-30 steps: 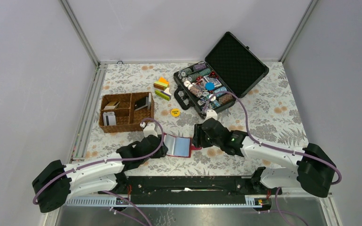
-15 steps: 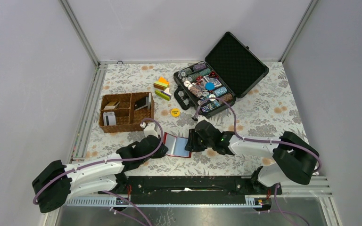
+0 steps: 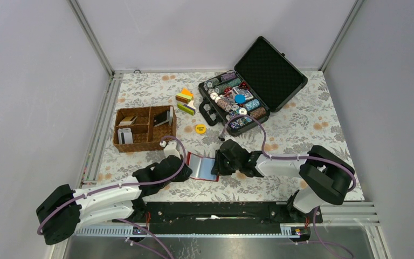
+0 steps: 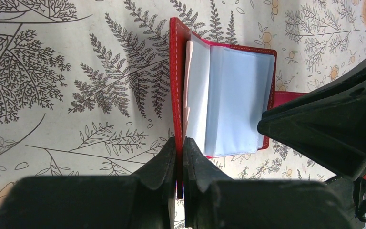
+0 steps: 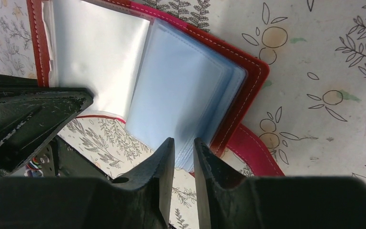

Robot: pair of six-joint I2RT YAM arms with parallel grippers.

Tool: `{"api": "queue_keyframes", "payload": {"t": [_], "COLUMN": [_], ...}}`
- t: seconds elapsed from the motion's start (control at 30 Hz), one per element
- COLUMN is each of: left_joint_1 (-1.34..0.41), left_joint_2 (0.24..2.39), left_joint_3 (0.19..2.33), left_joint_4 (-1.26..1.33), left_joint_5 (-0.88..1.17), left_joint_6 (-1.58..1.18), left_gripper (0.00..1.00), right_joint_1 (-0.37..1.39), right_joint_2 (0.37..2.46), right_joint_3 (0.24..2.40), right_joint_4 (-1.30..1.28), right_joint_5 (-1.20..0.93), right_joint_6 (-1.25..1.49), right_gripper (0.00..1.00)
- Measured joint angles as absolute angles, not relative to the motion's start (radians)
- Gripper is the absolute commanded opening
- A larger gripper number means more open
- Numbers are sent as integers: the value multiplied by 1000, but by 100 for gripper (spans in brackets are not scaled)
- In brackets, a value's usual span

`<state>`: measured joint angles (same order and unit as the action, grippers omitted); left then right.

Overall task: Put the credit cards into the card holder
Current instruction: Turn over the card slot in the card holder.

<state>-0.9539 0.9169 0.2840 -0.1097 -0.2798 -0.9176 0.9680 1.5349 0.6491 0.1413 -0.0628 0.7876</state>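
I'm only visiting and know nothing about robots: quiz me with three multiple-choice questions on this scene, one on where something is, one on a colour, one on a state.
1. Where does the open card holder lie? A on the floor; B on the flowered tablecloth; C in a drawer.
2. What colour are its inner pockets? A light blue; B green; C yellow.
3. What is the left gripper doing? A hovering wide open; B holding a pen; C pinching the card holder's red cover edge.
Answers: B, it lies spread on the floral cloth; A, both wrist views show pale blue sleeves; C, it is closed on the red edge.
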Motion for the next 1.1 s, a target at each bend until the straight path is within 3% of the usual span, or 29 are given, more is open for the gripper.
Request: {"api": "queue_keyframes", "payload": {"t": [0.83,0.97,1.1], "left_joint_1": [-954,-954,-954], "left_joint_2": [919,927,920], "left_joint_3": [234,223,222], "left_joint_4": [-21,9,0], "left_joint_5": [-216,-195,-191], "left_joint_6": [-935,-945,-950], "left_gripper": [0,15,40], "right_joint_1": [968,968,968], "right_joint_2": [1616,1621,1641], "right_joint_3": [653,668,685], "right_joint_4": [400,410,425], "right_joint_5": [-179,-187,-203], "right_joint_6": [831,823,820], "right_gripper": [34,34,34]}}
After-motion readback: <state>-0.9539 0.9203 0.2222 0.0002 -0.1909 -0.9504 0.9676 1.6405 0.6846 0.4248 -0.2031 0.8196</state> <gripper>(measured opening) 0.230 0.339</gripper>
